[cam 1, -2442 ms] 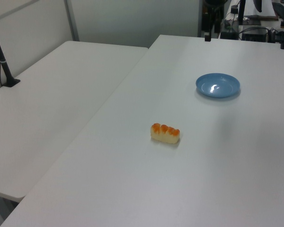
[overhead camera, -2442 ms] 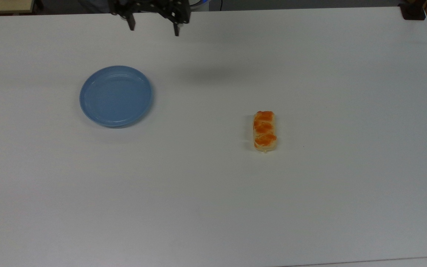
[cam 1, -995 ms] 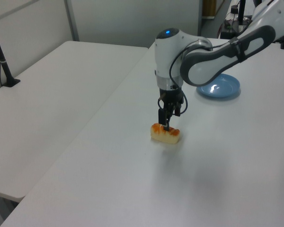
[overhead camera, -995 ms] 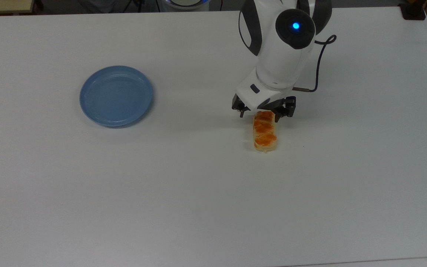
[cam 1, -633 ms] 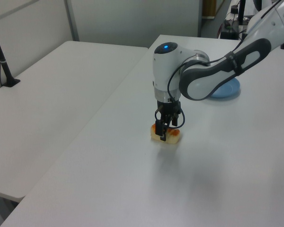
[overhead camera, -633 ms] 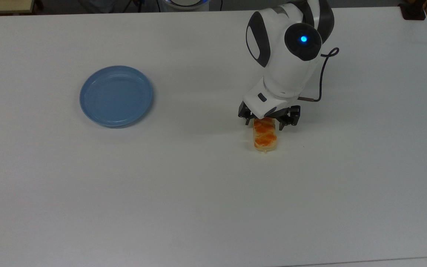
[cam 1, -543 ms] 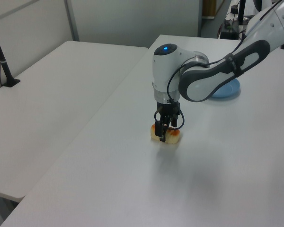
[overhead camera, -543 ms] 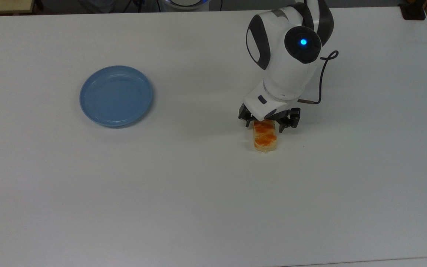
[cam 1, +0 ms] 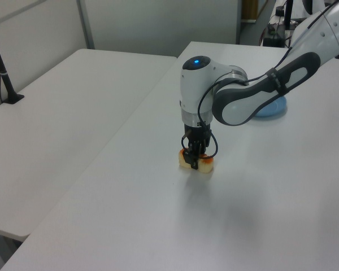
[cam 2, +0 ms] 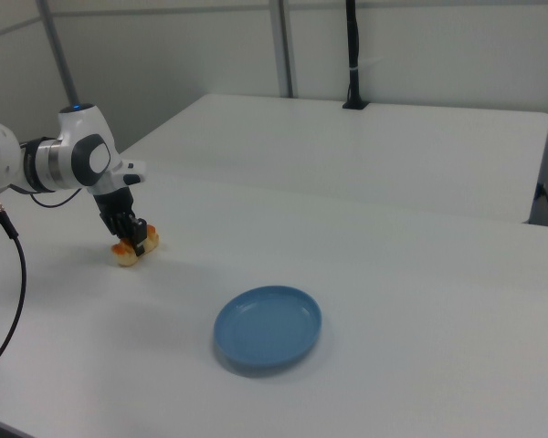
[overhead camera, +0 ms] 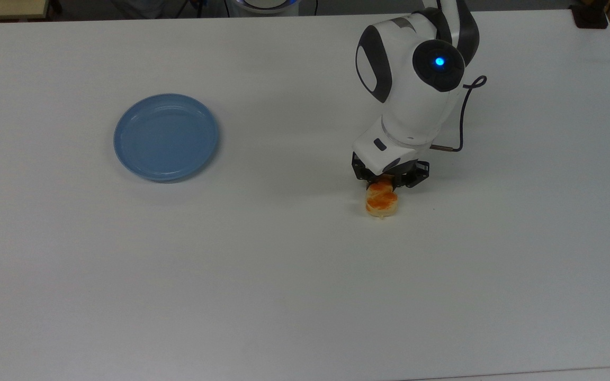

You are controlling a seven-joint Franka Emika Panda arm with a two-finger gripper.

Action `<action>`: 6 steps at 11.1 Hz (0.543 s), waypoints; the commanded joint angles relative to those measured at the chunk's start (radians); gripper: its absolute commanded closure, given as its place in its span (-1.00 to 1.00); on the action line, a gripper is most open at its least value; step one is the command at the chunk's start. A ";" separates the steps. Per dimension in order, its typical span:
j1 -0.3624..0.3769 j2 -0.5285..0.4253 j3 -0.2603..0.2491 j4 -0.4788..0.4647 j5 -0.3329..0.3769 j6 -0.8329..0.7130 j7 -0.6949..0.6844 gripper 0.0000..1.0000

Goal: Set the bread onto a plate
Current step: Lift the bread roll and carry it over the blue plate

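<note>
Straddling glossy-lumped bread (overhead camera: 382, 201): black claw (overhead camera: 388, 181)

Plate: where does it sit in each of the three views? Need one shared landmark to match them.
Top view: plate left of centre, bare, far to the top view's left of the bread.
Left view: upper right, its rim partly behind the arm.
Right view: lower centre, to the right view's right of the bread.
Shared landmark: the gripper down on the bread.
</note>
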State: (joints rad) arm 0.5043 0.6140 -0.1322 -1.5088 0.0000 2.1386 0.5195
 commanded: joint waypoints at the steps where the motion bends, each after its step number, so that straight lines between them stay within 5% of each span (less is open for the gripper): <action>1: 0.007 -0.006 0.003 0.004 -0.034 0.004 0.020 0.63; 6: -0.068 -0.198 0.005 0.002 -0.020 -0.236 -0.145 0.63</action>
State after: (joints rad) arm 0.4931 0.5511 -0.1318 -1.4806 -0.0214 2.0362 0.4729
